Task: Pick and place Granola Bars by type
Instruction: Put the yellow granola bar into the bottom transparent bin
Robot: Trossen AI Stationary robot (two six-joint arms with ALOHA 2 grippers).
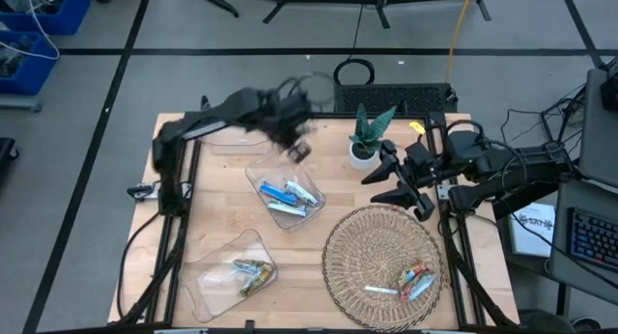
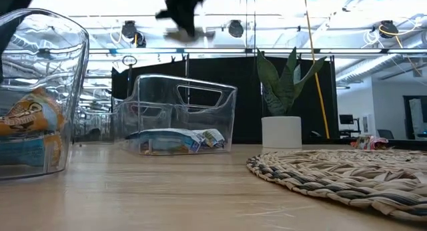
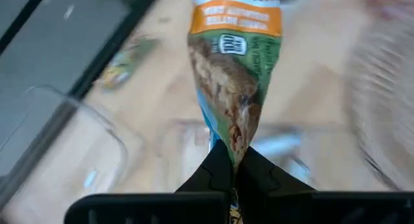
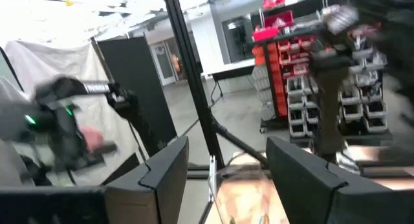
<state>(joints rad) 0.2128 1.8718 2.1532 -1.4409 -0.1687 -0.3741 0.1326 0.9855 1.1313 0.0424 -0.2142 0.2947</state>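
My left gripper [image 1: 294, 139] hangs blurred high over the far side of the middle clear bin [image 1: 253, 172], shut on a green-and-orange granola bar [image 3: 234, 88]. That gripper and bar also show at the top of the low view [image 2: 184, 21]. The middle bin holds blue and silver-blue bars [image 1: 288, 194]. A near clear bin [image 1: 208, 276] holds green-gold bars [image 1: 253, 273]. Orange-red bars [image 1: 415, 278] and a silver one [image 1: 379, 290] lie in the wicker basket [image 1: 348, 237]. My right gripper [image 1: 373, 191] waits open above the basket's far edge. My left gripper pinches the granola bar between its two fingers [image 3: 217, 169] by one crimped end of the wrapper [image 3: 237, 146]. The fingers come from above. The bar is lifted clear of the table and sticks out beyond the fingertips, its orange end [image 3: 237, 17] farthest from them.
A potted green plant [image 1: 365, 141] stands at the table's far side between the two arms. Another clear bin [image 1: 227, 136] sits at the far left under the left arm. Bare wood lies between the bins and the basket [image 1: 314, 228].
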